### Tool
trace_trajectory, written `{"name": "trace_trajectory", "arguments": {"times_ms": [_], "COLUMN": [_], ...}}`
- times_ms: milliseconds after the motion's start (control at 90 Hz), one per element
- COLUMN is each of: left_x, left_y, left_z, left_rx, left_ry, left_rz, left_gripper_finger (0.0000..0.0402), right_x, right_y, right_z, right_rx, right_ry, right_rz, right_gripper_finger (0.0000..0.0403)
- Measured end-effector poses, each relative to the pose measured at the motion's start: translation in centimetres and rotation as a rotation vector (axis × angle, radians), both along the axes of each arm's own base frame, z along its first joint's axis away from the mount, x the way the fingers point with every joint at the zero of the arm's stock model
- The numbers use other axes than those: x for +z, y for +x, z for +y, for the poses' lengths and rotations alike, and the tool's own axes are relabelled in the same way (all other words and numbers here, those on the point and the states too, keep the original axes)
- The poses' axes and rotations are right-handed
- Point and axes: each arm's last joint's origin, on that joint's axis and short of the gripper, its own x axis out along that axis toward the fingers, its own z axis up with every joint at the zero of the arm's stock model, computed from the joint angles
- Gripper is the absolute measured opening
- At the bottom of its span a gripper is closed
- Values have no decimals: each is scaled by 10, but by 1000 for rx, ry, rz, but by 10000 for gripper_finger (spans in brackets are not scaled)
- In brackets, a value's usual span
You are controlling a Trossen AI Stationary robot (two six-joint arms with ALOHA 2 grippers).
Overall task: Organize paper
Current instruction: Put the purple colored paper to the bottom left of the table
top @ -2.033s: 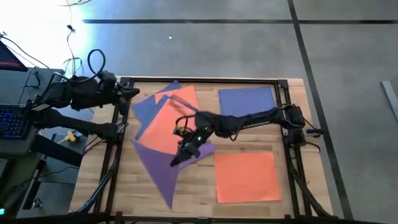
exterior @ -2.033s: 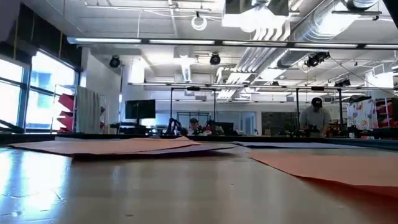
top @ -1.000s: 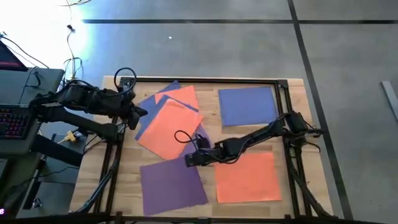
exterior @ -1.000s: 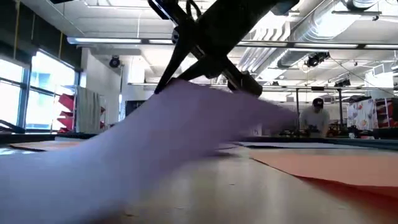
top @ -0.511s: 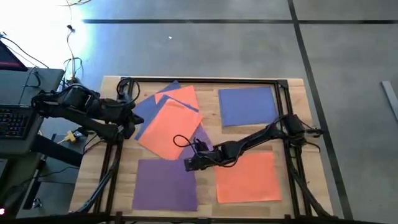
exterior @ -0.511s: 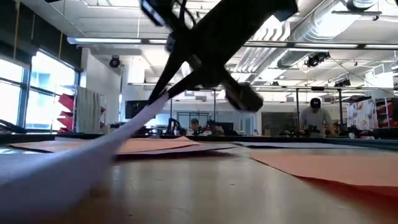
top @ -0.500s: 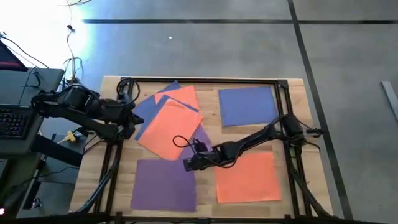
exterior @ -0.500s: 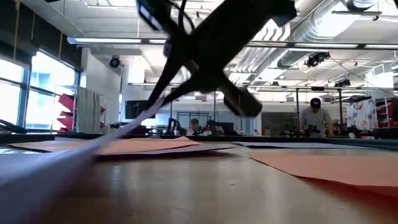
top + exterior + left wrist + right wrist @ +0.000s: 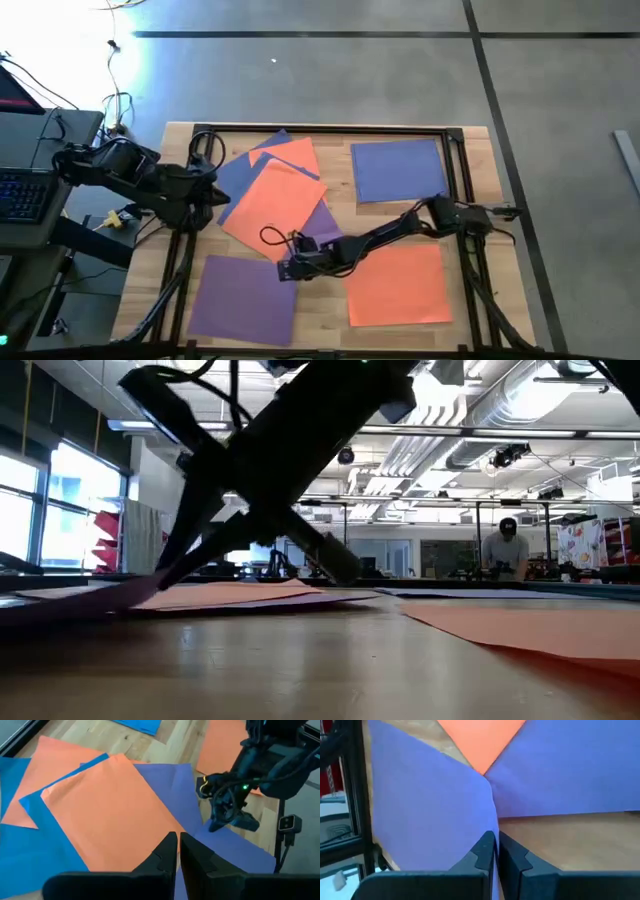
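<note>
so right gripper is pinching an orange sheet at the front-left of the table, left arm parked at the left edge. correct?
Not quite: the sheet is purple, not orange. The right wrist view shows the right gripper shut on the purple sheet, which the high view puts at the front-left of the table. The left gripper does wait at the left edge.

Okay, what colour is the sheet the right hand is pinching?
Purple sheet, clearest in the high view.

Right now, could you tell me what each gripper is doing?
Left gripper: shut, empty, at the table's left edge.
Right gripper: shut on the purple sheet's corner.
</note>
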Motion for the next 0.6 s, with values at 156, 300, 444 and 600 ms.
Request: {"name": "trace_trajectory", "arguments": {"times_ms": [156,300,444,600], "left_x": [0,0,0,0], "left_y": [0,-1,-1,-1], "left_z": [-1,-2,-2,-2], "left_rx": [-12,-21,-24,-29], "left_ry": [0,3,6,11], "left_rz": [0,1,2,6], "left_gripper_finger": [0,0,0,0], "right_x": [2,2,3,9], "right_y": [2,3,4,6], "right_z": [0,-3,-7,-14], "right_rx": [-5,10,0,17], "right_ry": [-14,7,6,-11], "right_rz": [-7,12,9,19], "right_gripper_finger": [7,59,149,240]}}
